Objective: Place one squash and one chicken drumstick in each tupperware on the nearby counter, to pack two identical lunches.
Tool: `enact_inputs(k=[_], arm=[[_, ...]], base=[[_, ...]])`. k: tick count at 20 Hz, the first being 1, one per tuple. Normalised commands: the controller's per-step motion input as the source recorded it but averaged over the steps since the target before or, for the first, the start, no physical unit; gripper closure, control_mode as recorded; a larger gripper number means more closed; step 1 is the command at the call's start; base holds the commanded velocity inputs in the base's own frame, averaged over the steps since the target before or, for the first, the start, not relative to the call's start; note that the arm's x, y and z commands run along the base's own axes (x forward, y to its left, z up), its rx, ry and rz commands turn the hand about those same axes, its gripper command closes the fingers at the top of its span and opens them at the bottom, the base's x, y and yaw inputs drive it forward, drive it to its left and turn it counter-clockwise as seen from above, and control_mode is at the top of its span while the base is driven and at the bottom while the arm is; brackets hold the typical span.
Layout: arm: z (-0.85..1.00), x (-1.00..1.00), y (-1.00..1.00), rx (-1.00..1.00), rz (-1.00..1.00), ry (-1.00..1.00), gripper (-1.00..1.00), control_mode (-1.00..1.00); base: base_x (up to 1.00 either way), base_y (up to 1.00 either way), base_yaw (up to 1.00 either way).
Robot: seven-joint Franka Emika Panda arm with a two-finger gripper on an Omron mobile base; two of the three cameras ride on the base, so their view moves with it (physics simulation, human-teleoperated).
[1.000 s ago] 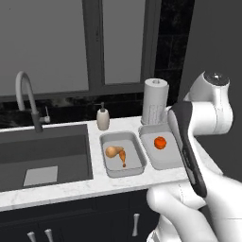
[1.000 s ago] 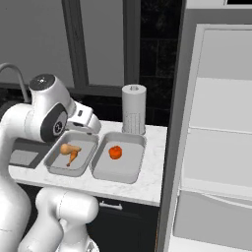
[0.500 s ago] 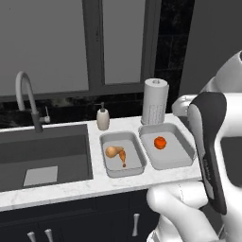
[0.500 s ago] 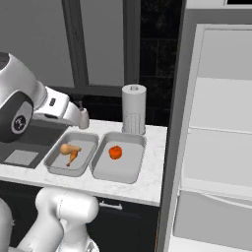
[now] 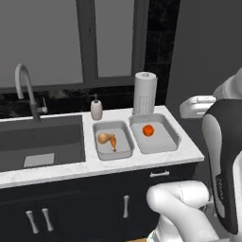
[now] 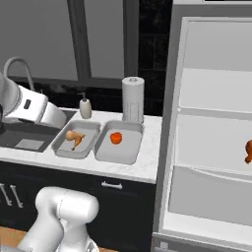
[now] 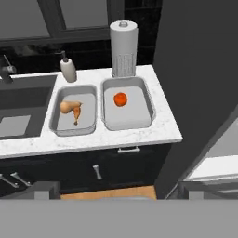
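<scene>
Two light-grey tupperware trays lie side by side on the white counter (image 5: 142, 163). The left tupperware (image 5: 124, 152) (image 6: 63, 147) (image 7: 90, 124) holds a tan squash and an orange chicken drumstick (image 5: 107, 139) (image 6: 74, 138) (image 7: 69, 108). An orange round squash (image 5: 148, 130) (image 6: 115, 138) (image 7: 120, 99) sits in the right tupperware (image 5: 163, 142) (image 6: 123, 152) (image 7: 139, 116). Another drumstick (image 6: 248, 151) lies on a shelf of the open fridge, cut by the picture's edge. My arm (image 5: 222, 160) (image 6: 29, 106) is raised beside the counter. The hand looks down on both trays from high up, with nothing between its fingers.
A paper-towel roll (image 5: 144, 92) and a soap dispenser (image 5: 96, 108) stand behind the trays. The dark sink (image 5: 38, 142) with its faucet (image 5: 26, 90) lies to the left. The open fridge (image 6: 211, 128) with grey shelves rises right of the counter's end.
The arm has swung up and away from the trays, toward the sides of the base views. The whole picture has shifted slightly, so the camera moved. The food has not moved.
</scene>
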Motion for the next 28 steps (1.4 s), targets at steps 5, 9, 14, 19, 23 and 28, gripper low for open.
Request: enact_inputs(k=[5,9,14,19,23,28], arm=[[0.00,0.00,0.00,0.00,0.00,0.00,-1.00,1.00],[0.00,0.00,0.00,0.00,0.00,0.00,-1.00,1.00],[0.00,0.00,0.00,0.00,0.00,0.00,-1.00,1.00],[0.00,0.00,0.00,0.00,0.00,0.00,-1.00,1.00],[0.00,0.00,0.00,0.00,0.00,0.00,-1.00,1.00],[-0.15,0.07,-0.06,0.00,-0.01,0.00,-1.00,-1.00]], base=[[-0.80,-0.94,0.00],[-0.13,-1.00,0.00],[0.19,-1.00,0.00],[0.35,-0.86,-0.01],[0.98,-0.19,-0.04],[0.30,0.00,-0.03]])
